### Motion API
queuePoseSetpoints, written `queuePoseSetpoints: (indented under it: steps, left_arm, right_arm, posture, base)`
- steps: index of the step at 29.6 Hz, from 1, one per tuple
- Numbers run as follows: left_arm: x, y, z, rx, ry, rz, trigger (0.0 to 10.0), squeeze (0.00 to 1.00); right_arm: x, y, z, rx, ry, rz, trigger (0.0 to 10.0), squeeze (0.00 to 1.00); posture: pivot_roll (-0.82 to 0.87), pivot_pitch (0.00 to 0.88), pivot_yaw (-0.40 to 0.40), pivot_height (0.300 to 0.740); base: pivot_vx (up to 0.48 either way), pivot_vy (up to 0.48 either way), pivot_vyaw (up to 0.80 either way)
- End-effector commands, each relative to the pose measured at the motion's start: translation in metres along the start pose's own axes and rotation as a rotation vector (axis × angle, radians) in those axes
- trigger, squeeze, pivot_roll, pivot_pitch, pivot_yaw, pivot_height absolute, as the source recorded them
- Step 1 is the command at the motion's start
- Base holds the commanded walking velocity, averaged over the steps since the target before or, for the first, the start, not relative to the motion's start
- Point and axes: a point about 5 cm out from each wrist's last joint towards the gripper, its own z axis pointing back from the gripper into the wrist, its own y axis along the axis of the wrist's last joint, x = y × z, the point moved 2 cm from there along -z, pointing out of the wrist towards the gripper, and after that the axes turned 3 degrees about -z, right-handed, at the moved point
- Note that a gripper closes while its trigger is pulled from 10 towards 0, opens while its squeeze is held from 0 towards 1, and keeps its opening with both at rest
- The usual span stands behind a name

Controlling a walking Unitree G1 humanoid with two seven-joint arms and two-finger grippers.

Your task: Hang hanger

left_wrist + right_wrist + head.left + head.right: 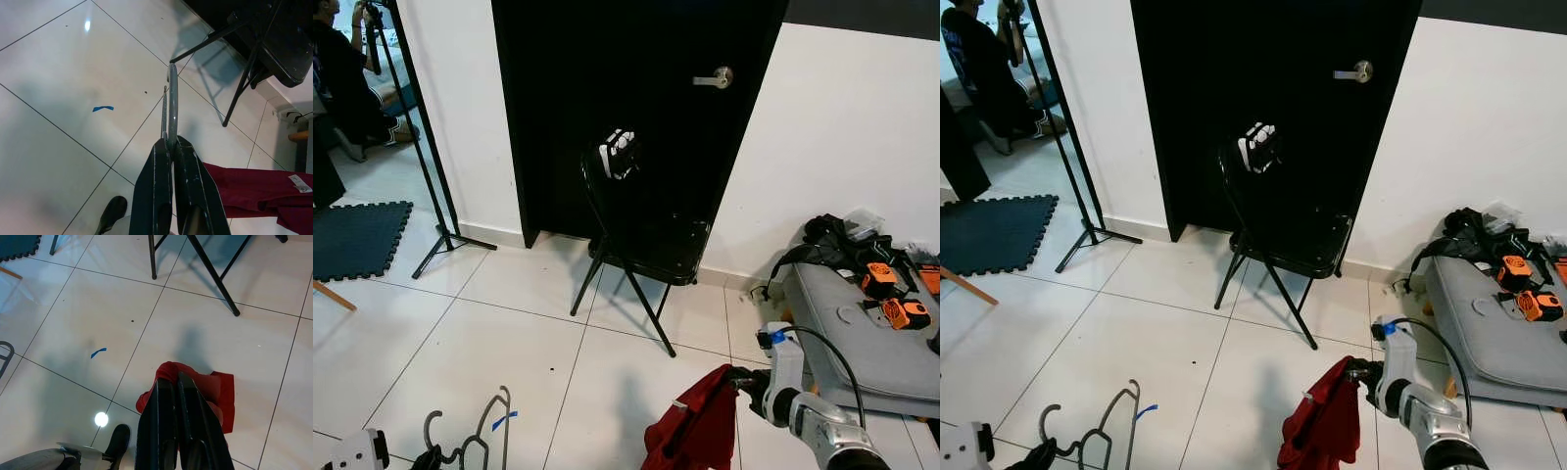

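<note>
— Since the grey hanger (172,105) is already pinched between the left jaws (169,147), how should the step be carried out?

— The hanger should be kept level and its hook turned outward before anything is approached — no rail can be made out yet, so one must first be found. The black chair (641,230) by the door should be skirted.

— And the arms?

— The left arm is held low, the hanger well above the floor tiles. The right jaws (171,384) are clamped on a red garment (697,431), which is dangled near the floor from a bent, forward-reaching arm.
</note>
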Motion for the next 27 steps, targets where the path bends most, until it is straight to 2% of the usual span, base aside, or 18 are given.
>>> queuePoseSetpoints:
  steps: [1,27]
  left_arm:
    - [0.0037,-0.0022,0.0017,-0.004,-0.006,0.014,10.0,0.00]
    - [0.0047,-0.0013,0.0013,-0.003,-0.008,0.013,10.0,0.00]
  right_arm:
    - [0.0043,0.0042,0.0036,0.022,-0.003,-0.011,10.0,0.00]
    - [0.0037,0.0048,0.0032,0.025,-0.005,-0.013,10.0,0.00]
  posture:
    - [0.03,0.000,-0.089,0.740]
    - [0.04,0.000,-0.088,0.740]
  base:
    - [0.000,0.000,0.00]
    - [0.000,0.000,0.00]
